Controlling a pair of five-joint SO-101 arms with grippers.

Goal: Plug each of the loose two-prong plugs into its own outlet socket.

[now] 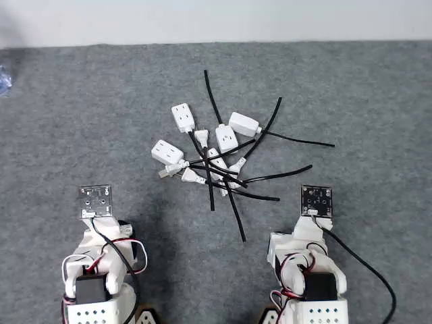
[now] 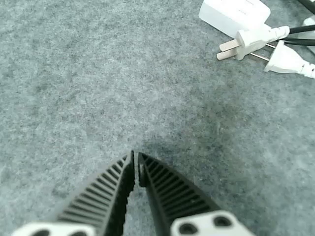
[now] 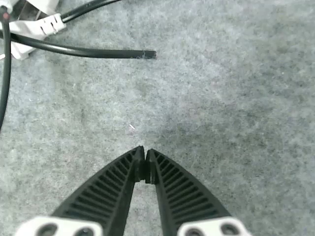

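At the centre of the high view: outlet sockets [image 1: 182, 116] and loose two-prong plugs [image 1: 192, 177] lie unplugged, tangled with black cords [image 3: 88, 51] on the grey carpet [image 1: 67, 121] | left gripper [image 2: 135, 157]: fingers pressed together, holding nothing, over bare carpet | right gripper [image 3: 146, 152]: tips touching, holding nothing

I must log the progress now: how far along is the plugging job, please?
Nothing looks done: a plug and a second plug lie with bare prongs beside a socket, and the rest sits in a tangled pile. Nothing is in hand: the left gripper and the right gripper are shut, empty, short of the pile. All the plugging is left.
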